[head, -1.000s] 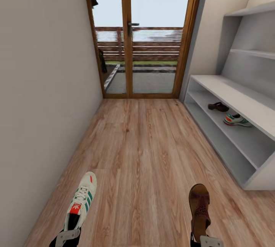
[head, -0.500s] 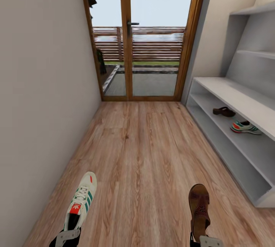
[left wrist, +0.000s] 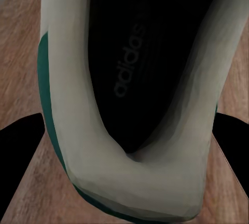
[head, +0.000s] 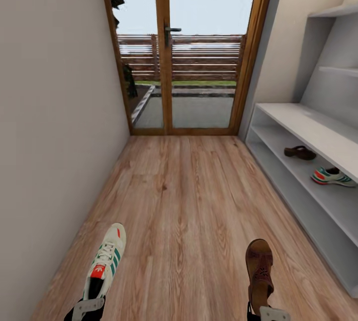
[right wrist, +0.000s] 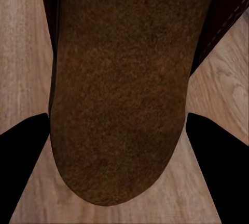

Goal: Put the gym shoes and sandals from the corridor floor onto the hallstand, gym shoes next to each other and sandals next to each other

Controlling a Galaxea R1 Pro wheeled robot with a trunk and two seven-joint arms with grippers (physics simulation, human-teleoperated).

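My left gripper (head: pixel 89 307) is shut on the heel of a white gym shoe (head: pixel 107 260) with green stripes, held above the corridor floor (head: pixel 189 197). The left wrist view looks into this gym shoe's dark opening (left wrist: pixel 135 73), between dark fingers (left wrist: pixel 21 148). My right gripper (head: pixel 268 314) is shut on a brown sandal (head: pixel 259 269); its footbed (right wrist: pixel 119 89) sits between the fingers (right wrist: pixel 220 154). The grey hallstand (head: pixel 298 124) stands along the right wall. On its lower shelf lie a second sandal (head: pixel 299 152) and a second gym shoe (head: pixel 332 176), slightly apart.
A wood-framed glass door (head: pixel 169 47) closes the corridor's far end, with a fence outside. A plain wall (head: pixel 49 112) runs along the left. Wood planks stretch between the wall and the rack.
The whole view has shifted: the door looks nearer and the rack with its two shoes sits further right and lower, so the camera moved. Both held shoes keep their place in the grippers.
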